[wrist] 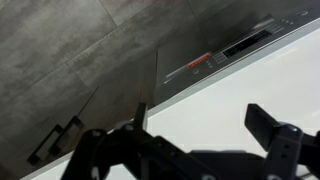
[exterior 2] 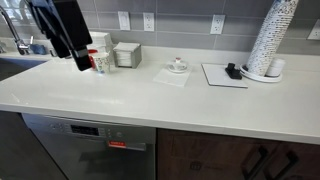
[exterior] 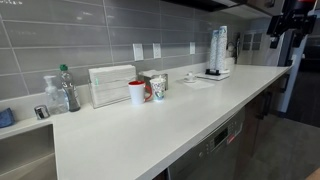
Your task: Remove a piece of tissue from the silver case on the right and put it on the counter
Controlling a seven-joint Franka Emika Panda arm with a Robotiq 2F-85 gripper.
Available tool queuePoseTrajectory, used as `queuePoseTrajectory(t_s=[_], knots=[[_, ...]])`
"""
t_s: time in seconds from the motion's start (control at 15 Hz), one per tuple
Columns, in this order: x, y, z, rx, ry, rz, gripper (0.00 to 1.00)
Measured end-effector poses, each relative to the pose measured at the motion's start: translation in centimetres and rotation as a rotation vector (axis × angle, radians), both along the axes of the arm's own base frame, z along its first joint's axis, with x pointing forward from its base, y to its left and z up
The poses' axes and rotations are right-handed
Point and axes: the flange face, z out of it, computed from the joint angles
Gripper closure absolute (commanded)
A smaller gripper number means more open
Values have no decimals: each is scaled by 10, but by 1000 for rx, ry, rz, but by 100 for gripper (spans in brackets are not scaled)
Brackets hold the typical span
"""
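One end effector (wrist: 195, 135) hangs released, its fingers spread and empty, above the surface (exterior 2: 200, 105) and well apart from the silver case (exterior 2: 127, 55). A white tissue is discernible outside the silver case, flat under the small clear dish. Approach the silver case from above, clear the cups (exterior 2: 100, 62) just beside it, and pinch one sheet only.

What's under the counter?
A stainless dishwasher and, beside it, dark cabinet doors sit under the counter. Both are shut, so their contents are hidden.
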Motion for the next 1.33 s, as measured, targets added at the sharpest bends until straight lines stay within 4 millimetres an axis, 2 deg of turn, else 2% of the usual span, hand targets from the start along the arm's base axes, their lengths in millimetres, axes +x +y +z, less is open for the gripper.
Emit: queuePoseTrajectory(t_s=[0.2, 0.33, 0.6, 0.93, 1.33], knots=[[6, 3, 3, -14, -21, 21, 0], [23, 17, 13, -43, -61, 76, 0], [75, 70, 28, -65, -121, 211, 0], [143, 136, 27, -53, -212, 376, 0], [227, 189, 24, -73, -331, 492, 0]])
